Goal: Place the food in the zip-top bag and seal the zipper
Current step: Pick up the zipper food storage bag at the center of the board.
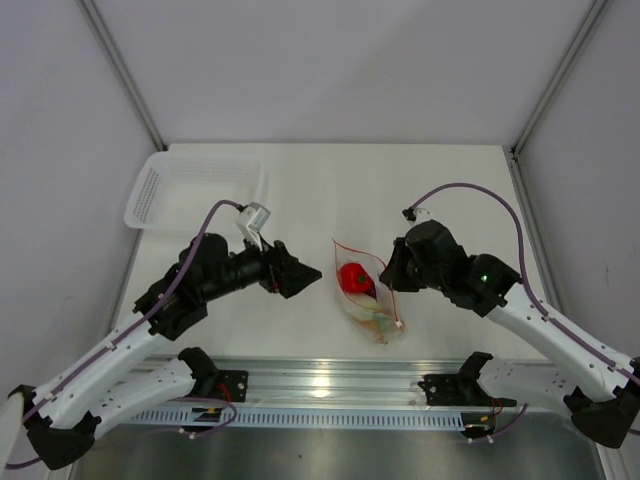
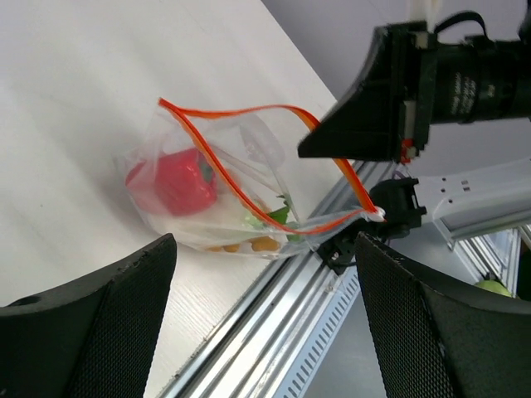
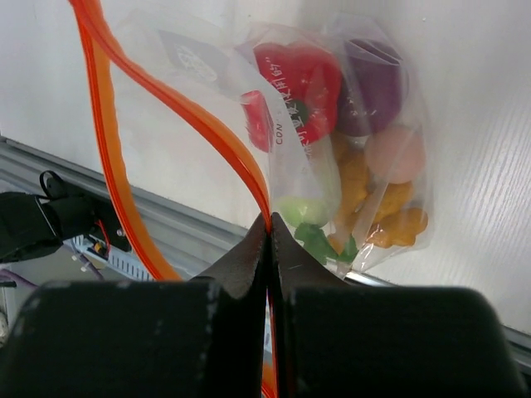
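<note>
Nearest the arm bases, the zip-top bag [image 1: 366,292] lies on the worktop [image 1: 440,190] between the two arms, with the food [image 3: 332,124] already inside: red, purple, orange-yellow and green-and-white pieces. The right claw [image 3: 270,240] is clenched on the zipper [image 3: 178,108] at one point; the mouth beyond gapes open. The left claw [image 2: 265,274] hangs released, just short of the bag. Filling looks done and sealing is in hand. Next, the strip needs pressing shut along its length.

The white tabletop [image 1: 330,190] carries a white slotted basket [image 1: 195,190] at its far left corner and a clear zip-top bag [image 1: 365,295] of toy food near its front edge.
</note>
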`<act>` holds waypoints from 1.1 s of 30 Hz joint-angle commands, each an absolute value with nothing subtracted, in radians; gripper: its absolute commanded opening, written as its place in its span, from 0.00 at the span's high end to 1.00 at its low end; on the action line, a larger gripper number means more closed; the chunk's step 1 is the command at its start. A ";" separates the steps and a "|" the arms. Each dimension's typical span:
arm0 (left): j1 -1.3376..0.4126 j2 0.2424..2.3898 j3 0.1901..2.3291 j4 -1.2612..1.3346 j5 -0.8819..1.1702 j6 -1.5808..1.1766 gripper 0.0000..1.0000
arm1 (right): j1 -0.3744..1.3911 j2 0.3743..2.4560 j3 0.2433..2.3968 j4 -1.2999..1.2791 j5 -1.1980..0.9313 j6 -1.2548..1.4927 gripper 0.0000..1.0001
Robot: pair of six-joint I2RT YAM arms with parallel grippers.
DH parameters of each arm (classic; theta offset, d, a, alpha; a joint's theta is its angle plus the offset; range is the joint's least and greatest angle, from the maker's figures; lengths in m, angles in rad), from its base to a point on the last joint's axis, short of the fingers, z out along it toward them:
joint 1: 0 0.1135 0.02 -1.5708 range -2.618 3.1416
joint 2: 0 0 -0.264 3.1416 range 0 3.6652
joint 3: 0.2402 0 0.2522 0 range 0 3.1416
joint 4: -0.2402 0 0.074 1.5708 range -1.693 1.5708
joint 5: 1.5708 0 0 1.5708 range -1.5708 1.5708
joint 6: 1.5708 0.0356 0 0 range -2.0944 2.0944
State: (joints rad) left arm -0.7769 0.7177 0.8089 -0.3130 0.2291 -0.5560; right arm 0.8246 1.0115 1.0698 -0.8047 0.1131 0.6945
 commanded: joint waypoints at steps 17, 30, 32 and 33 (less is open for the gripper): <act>-0.664 1.219 1.152 -0.509 0.388 -0.914 0.12 | 0.825 0.999 1.104 -0.753 -0.025 0.515 1.00; -0.647 1.367 1.193 -0.431 0.433 -1.006 0.19 | 0.857 0.999 1.091 -0.738 0.000 0.499 1.00; -0.641 1.393 1.204 -0.410 0.434 -1.014 0.22 | 0.876 1.009 1.089 -0.745 0.049 0.497 1.00; -0.641 1.403 1.209 -0.407 0.443 -1.017 0.27 | 0.880 1.014 1.092 -0.749 0.063 0.494 1.00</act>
